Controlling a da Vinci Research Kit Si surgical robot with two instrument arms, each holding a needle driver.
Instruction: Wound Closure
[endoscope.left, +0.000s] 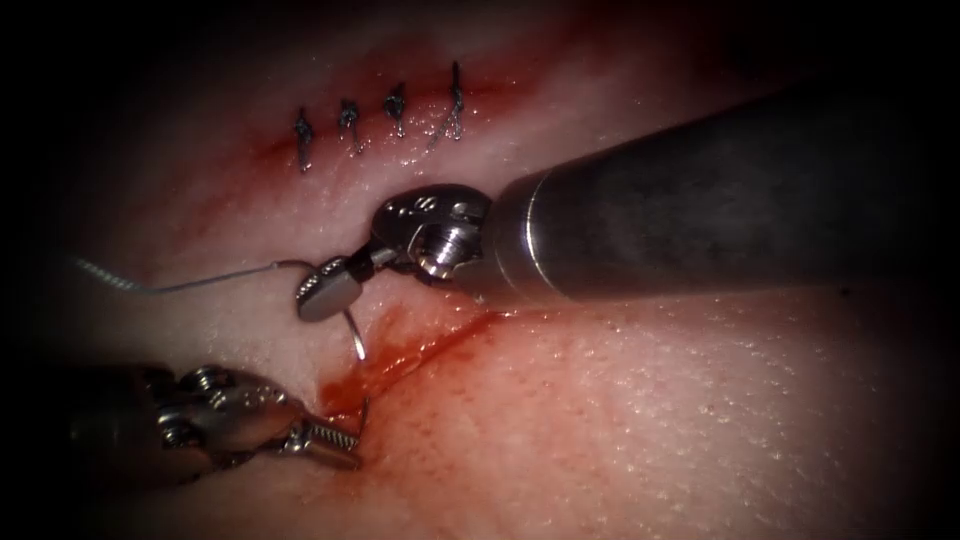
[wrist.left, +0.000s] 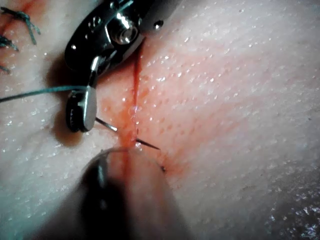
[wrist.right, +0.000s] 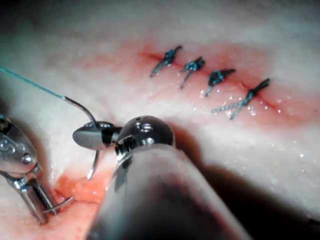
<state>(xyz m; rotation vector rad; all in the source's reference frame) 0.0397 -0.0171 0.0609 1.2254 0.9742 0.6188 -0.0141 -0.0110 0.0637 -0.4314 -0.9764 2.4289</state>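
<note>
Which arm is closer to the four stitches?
Right. Its tool holds the needle near its thread end, just below the stitches. The left tool sits farther down, across the open cut, at the needle's tip.

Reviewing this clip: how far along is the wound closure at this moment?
Done: four knotted stitches close an upper cut. In hand: the right tool holds the needle near its thread end; the needle passes into the tissue at the open cut, its tip by the left tool. Left: that cut has no stitches.
</note>
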